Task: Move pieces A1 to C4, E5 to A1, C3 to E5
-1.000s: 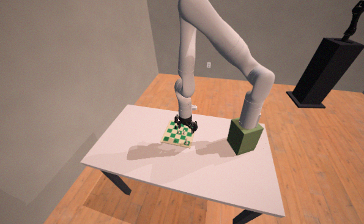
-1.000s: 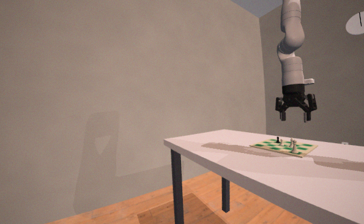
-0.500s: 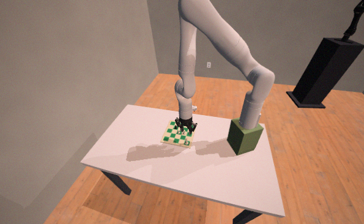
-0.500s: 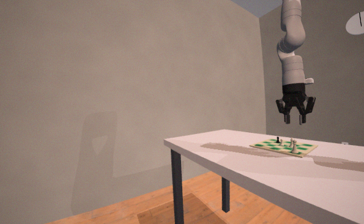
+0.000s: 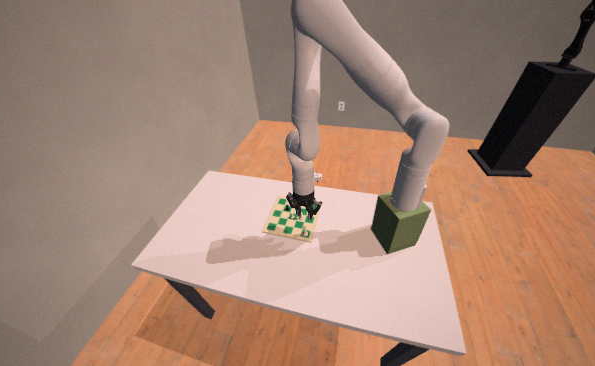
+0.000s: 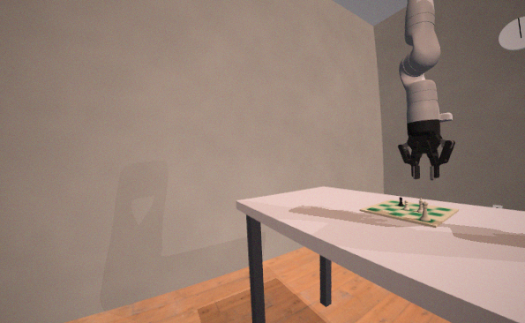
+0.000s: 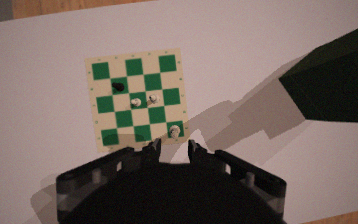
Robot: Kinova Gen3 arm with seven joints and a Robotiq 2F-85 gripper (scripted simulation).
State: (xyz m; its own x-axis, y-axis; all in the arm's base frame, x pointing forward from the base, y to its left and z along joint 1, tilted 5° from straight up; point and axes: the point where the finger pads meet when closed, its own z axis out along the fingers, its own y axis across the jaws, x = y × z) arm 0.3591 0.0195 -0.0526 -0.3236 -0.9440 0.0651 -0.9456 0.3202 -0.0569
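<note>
The green and cream board (image 5: pixel 277 233) (image 6: pixel 446 217) (image 7: pixel 125 57) carries four upright pieces. Its edge labels are too small to read. A tall white piece (image 5: pixel 305 232) (image 6: pixel 424 213) (image 7: pixel 175 131) stands on a green corner square. A small white piece (image 6: pixel 406 206) (image 7: pixel 136 102) stands on the green centre square. Another white piece (image 6: pixel 421 204) (image 7: pixel 153 98) stands on the cream square beside it. A black piece (image 6: pixel 401 201) (image 7: pixel 118 86) stands on a green square diagonal to the centre. My gripper (image 6: pixel 425 176) (image 7: pixel 174 145) is high above the board, partly open and empty.
The white table (image 5: pixel 197 210) surrounds the board. The green block (image 5: pixel 403 225) (image 7: pixel 340 85) under the arm's base stands at one side. Arm shadows cross the table beside the board. A black pedestal (image 5: pixel 527 115) stands on the floor beyond the table.
</note>
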